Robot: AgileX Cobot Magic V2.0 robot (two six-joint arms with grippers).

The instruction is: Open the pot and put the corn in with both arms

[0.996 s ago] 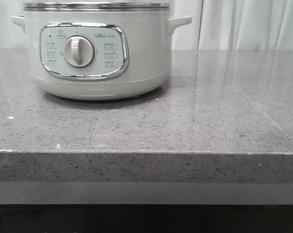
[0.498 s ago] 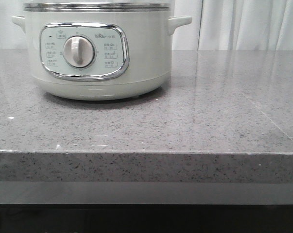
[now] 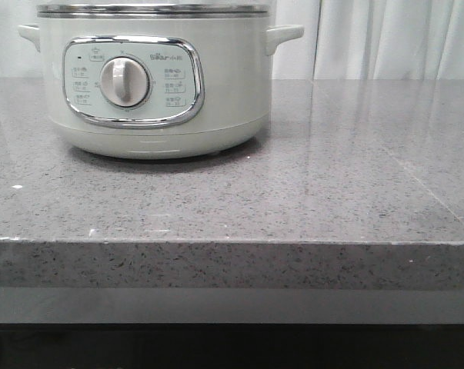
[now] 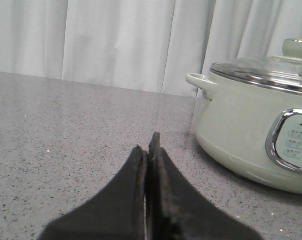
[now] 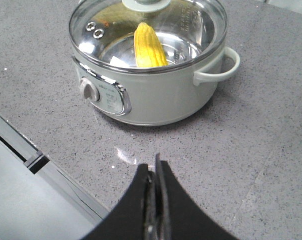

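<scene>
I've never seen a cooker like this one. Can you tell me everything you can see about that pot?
The pot is a round, pale grey-green electric cooker with a steel rim, standing upright on the speckled grey counter. Its front has a chrome-framed control panel with a round dial, and a small handle sticks out on each side. A glass lid with a pale knob is on it, and a yellow corn cob shows inside. Neither gripper touches it.
</scene>
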